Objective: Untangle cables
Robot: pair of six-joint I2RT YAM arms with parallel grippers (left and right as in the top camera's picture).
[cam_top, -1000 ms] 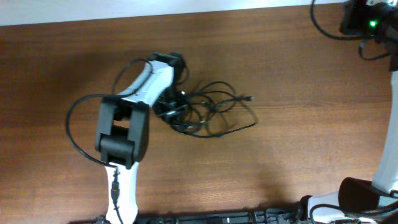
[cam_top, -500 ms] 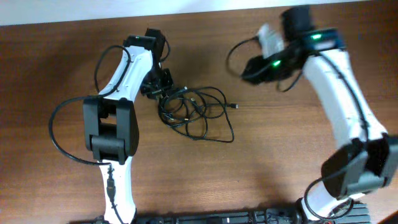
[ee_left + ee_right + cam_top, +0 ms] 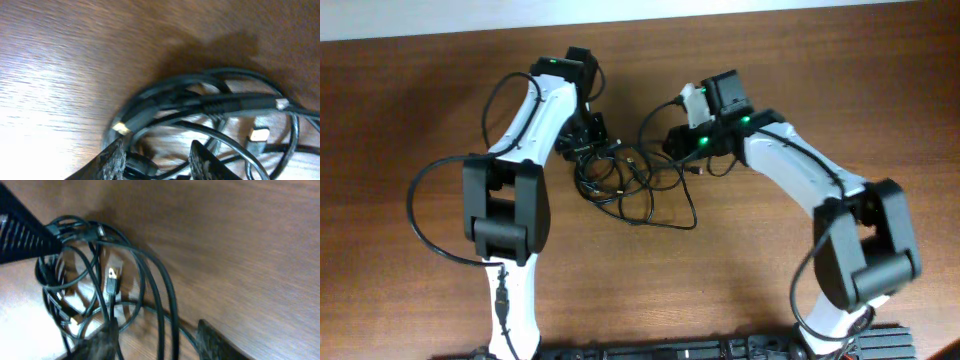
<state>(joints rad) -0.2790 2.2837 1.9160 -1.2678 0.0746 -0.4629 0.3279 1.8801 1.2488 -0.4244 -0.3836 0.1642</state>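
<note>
one knotted bundle of thin black cables (image 3: 630, 185) lies on the brown surface (image 3: 400, 100), between the two arms. the cords overlap too much to count apart, though three plug tips show in the left wrist view. there are two end effectors. the left end effector (image 3: 157, 150) is spread, straddling strands at the bundle's upper left edge. the right end effector (image 3: 157, 330) is spread too, low over loops at the upper right edge. loops cross one another, covering much of each strand.
</note>
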